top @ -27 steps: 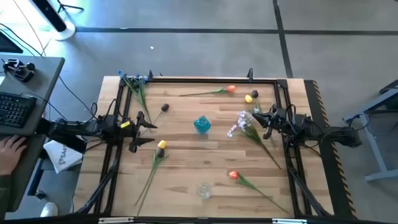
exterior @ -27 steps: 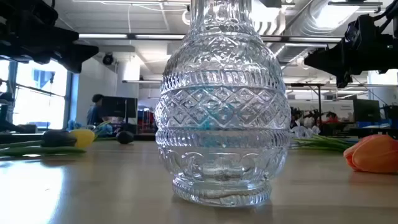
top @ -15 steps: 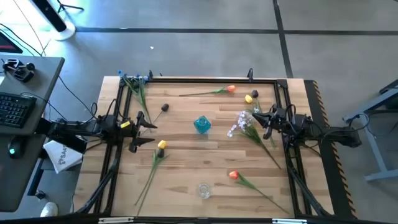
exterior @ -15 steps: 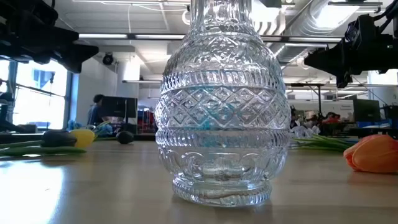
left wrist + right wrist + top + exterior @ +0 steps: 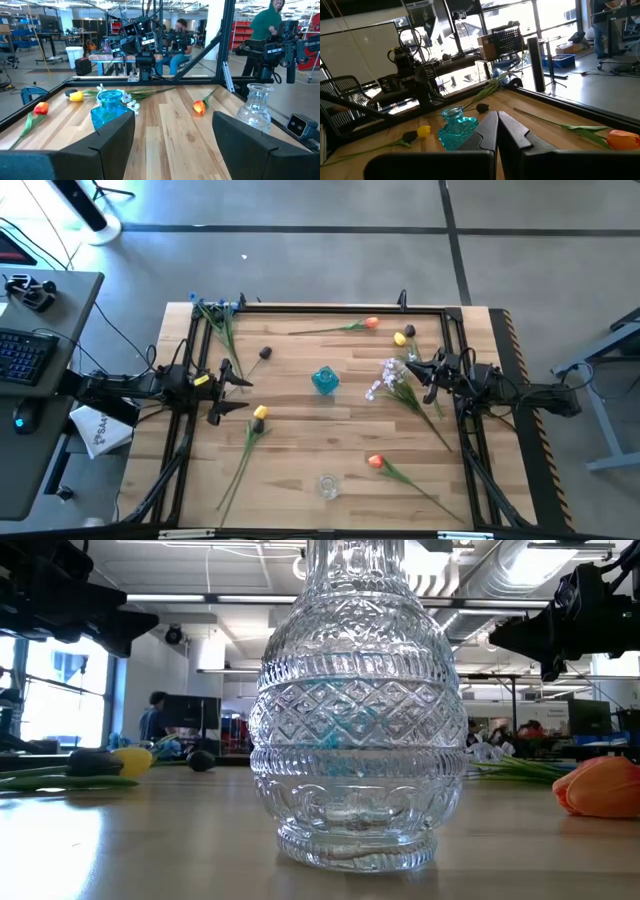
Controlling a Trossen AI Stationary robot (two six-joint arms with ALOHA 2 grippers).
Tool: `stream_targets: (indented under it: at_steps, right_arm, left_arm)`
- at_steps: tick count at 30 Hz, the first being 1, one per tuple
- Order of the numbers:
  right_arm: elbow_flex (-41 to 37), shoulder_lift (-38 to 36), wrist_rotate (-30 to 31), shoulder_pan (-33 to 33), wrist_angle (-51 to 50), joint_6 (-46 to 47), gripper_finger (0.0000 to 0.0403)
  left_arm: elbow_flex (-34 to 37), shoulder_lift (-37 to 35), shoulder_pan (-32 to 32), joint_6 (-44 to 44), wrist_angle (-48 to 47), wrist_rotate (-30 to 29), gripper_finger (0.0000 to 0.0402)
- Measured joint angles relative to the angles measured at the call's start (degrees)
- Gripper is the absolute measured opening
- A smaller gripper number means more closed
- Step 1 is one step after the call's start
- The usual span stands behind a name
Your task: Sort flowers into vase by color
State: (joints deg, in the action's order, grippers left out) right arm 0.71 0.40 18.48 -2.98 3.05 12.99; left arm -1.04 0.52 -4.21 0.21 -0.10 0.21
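Observation:
Flowers lie flat and scattered on the wooden table: a blue spray [image 5: 215, 310] at the far left corner, a dark bud [image 5: 265, 352], an orange tulip [image 5: 371, 323], a yellow tulip [image 5: 400, 338], a white spray [image 5: 385, 377], another yellow tulip [image 5: 260, 413] and another orange tulip [image 5: 376, 462]. A blue vase [image 5: 325, 380] stands mid-table. A clear cut-glass vase [image 5: 328, 485] stands near the near edge. My left gripper [image 5: 236, 392] hovers open, left of the blue vase [image 5: 109, 107]. My right gripper [image 5: 420, 370] is shut and hangs over the white spray's stems, raised off the table [image 5: 520, 635].
A black frame [image 5: 330, 308] runs round the table top. A desk with a keyboard [image 5: 25, 355] stands left of the table. People and other rigs show in the room beyond [image 5: 267, 22]. Bare wood lies between the two vases [image 5: 320, 435].
Both arms and all the flowers have kept still. A person's hand that lay by the keyboard left of the table has drawn out of view.

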Motion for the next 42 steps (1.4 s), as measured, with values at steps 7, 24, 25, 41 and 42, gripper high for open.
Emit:
stream_targets:
  at_steps: [7,24,25,41,42]
  right_arm:
    - [0.0,0.0,0.0,0.0,0.0,0.0,0.0]
    - [0.0,0.0,0.0,0.0,0.0,0.0,0.0]
    - [0.0,0.0,0.0,0.0,0.0,0.0,0.0]
    - [0.0,0.0,0.0,0.0,0.2,0.2,0.0]
    - [0.0,0.0,0.0,0.0,0.7,0.4,0.0]
  left_arm:
    - [0.0,0.0,0.0,0.0,0.0,0.0,0.0254]
    - [0.0,0.0,0.0,0.0,0.0,0.0,0.0254]
    - [0.0,0.0,0.0,0.0,0.0,0.0,0.0254]
    - [0.0,0.0,0.0,-0.1,0.5,0.0,0.0254]
    - [0.0,0.0,0.0,0.0,0.8,0.0,0.0254]
